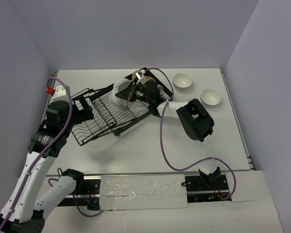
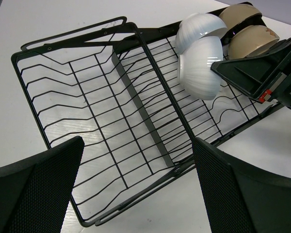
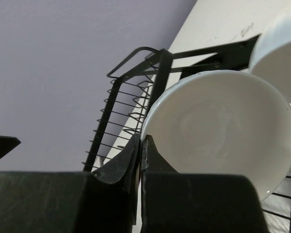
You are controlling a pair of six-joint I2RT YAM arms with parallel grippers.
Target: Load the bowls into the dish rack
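Observation:
The black wire dish rack (image 1: pixel 99 119) lies slanted across the table's middle left. My right gripper (image 3: pixel 141 141) is shut on the rim of a white bowl (image 3: pixel 218 131), which stands on edge in the rack's far section (image 2: pixel 200 68). A second white bowl (image 2: pixel 201 26) leans just behind it, and two tan bowls (image 2: pixel 247 29) stand further along. Two more white bowls (image 1: pixel 182 80) (image 1: pixel 211 97) sit upright on the table to the right. My left gripper (image 2: pixel 136 189) hangs open over the rack's near empty section (image 2: pixel 111 111), holding nothing.
Grey walls close in the table on the left, back and right. The right arm's purple cable (image 1: pixel 165 145) loops across the table in front of the rack. The rack's near corner (image 2: pixel 87 221) lies lower than my left fingers.

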